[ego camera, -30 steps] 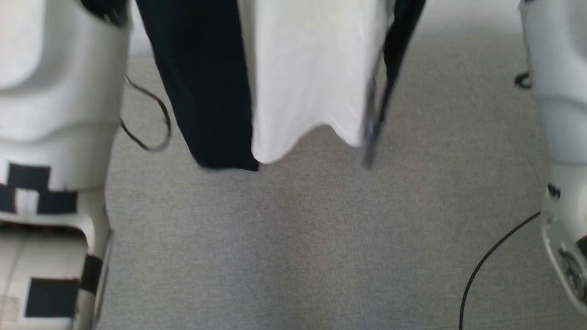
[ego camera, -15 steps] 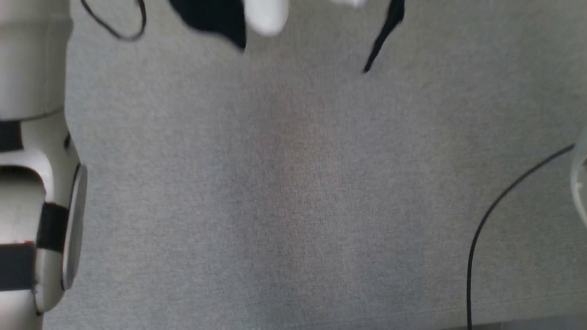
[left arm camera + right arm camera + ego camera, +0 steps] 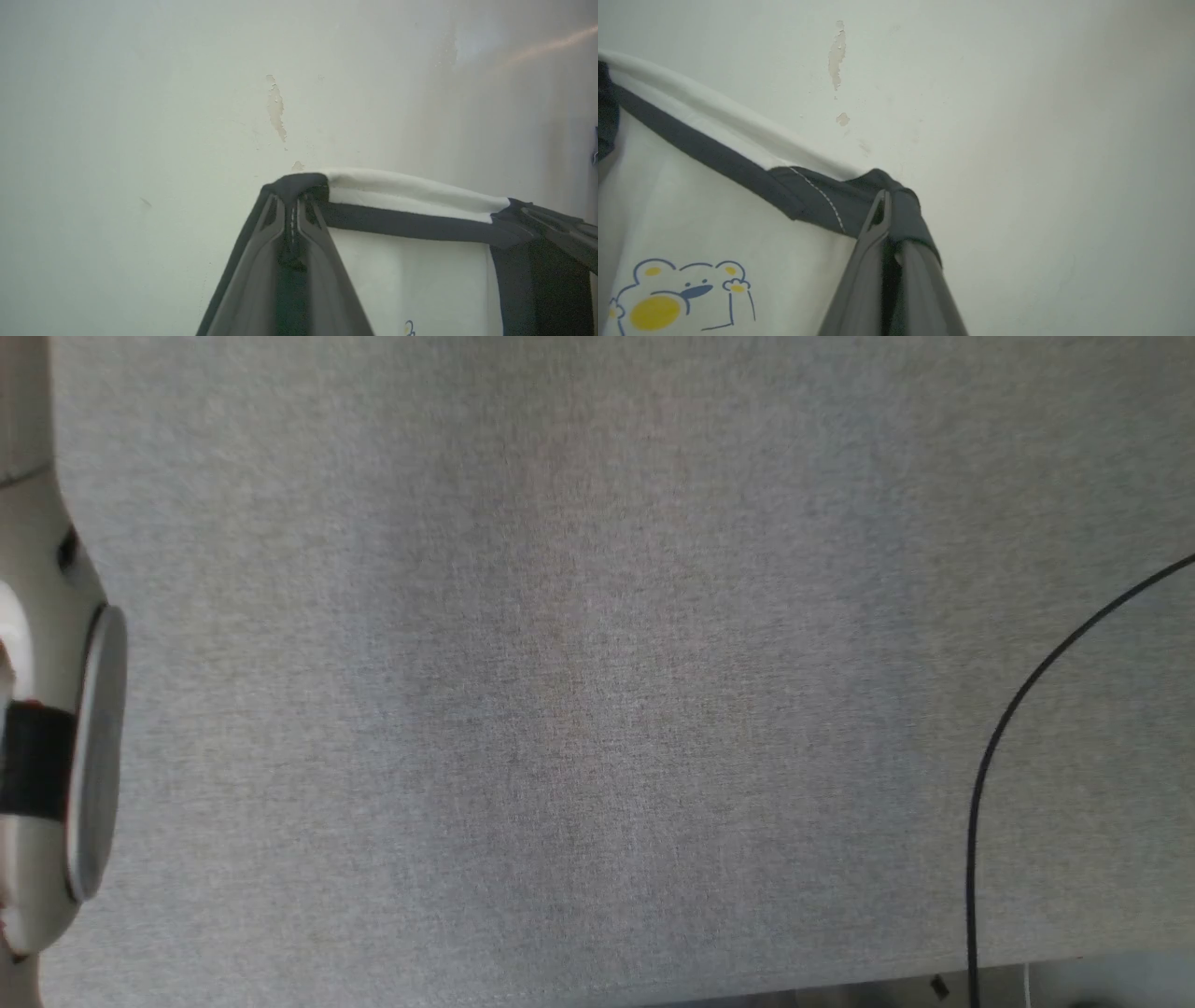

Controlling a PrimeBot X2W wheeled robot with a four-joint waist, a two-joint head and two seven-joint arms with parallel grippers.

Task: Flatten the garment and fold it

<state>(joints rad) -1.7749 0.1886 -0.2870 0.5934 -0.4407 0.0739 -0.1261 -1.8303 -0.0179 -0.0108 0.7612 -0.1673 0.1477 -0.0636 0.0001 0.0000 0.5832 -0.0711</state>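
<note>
The garment [image 3: 411, 275] is a white shirt with a black trim band, held up in the air before a pale wall. In the left wrist view my left gripper [image 3: 292, 198] is shut on one black corner of the garment, and the trim band stretches away to the right. My right gripper [image 3: 885, 200] pinches the other black corner of the garment [image 3: 714, 219], shut on it. A bear drawing in blue and yellow [image 3: 677, 294] shows on the white body. In the head view a pale part of my left arm [image 3: 56, 747] stands at the left edge.
A grey cloth-covered table [image 3: 579, 691] lies below in the head view, its near edge at the bottom right. A black cable [image 3: 990, 775] curves over its right side. The pale wall [image 3: 187, 93] has a patch of chipped paint [image 3: 276, 107].
The head view has swept downward: the hanging garment and my pale right arm slid up and out of the picture, leaving the grey table top and the cable.
</note>
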